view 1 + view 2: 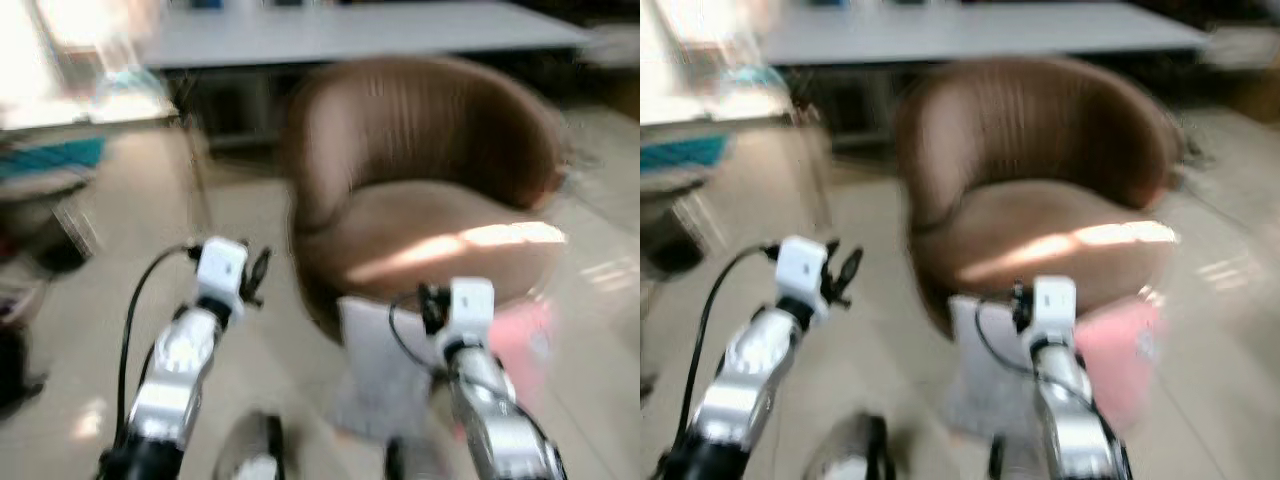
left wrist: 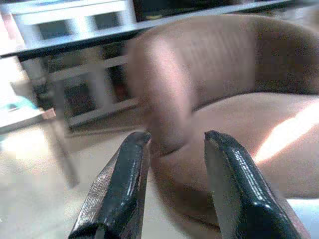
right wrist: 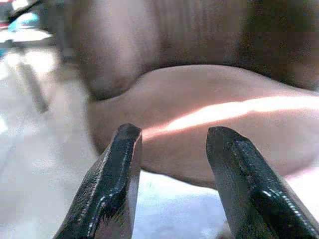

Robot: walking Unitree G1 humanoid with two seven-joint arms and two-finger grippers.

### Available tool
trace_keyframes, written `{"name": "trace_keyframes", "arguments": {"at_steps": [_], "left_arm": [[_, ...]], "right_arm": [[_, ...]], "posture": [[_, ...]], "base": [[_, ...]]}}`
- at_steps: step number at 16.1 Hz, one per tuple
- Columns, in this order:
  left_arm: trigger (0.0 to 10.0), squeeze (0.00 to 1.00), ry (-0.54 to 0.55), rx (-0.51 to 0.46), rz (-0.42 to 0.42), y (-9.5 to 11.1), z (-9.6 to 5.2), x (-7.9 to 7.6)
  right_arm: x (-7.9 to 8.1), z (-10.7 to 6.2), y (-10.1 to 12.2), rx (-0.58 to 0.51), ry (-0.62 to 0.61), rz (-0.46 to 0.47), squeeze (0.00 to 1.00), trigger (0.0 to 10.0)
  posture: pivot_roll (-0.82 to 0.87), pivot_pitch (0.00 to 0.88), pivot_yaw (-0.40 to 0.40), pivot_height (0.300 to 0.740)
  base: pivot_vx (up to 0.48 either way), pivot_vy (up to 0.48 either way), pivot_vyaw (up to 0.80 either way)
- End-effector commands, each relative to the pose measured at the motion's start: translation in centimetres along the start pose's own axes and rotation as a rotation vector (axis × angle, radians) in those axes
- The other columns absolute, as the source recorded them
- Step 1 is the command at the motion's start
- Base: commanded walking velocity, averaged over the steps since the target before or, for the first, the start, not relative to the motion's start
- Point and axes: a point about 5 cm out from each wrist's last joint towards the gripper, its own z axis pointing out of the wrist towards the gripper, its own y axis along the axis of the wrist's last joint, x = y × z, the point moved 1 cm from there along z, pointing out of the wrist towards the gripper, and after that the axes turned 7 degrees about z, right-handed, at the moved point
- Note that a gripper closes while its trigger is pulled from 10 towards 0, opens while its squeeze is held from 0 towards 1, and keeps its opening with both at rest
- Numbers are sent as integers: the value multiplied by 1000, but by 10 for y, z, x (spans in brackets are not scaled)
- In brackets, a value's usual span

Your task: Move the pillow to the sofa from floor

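Silver arms reach forward low in the blurred head views, both empty. The left gripper (image 2: 174,149) sits at about 9 o'clock of the chair base, its two black fingers spread apart around nothing. The right gripper (image 3: 172,144) is at about 6 o'clock, its fingers likewise parted, hanging just above the pale grey pillow (image 1: 385,370).

That pillow leans on the floor against the front of the brown sofa (image 1: 430,200), touching its base, with a pink pillow (image 1: 520,345) just beside it at 3 o'clock. Beyond the sofa, at 12 o'clock, runs a long white table (image 1: 350,35).

Judging by this, the approach is under way and no grasp has been made. To do it well, the robot should probably settle until the blur stops, then lower the right gripper onto the grey pillow's top edge, pinching deep into the fabric so the soft cushion does not slip out when lifted to the seat.
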Motion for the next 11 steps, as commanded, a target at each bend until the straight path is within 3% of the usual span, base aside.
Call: {"name": "trace_keyframes", "arguments": {"at_steps": [1,11], "left_arm": [[10000,0,-2,39,9,-7,-1,0],[10000,0,19,42,0,-8,-1,1]], "right_arm": [[3,0,1,2,6,8,0,10000],[2,1,2,5,6,-8,0,10000]], "posture": [[-13,2,31,585],[-17,13,22,570]], "base": [[0,0,0],[0,0,0]]}}
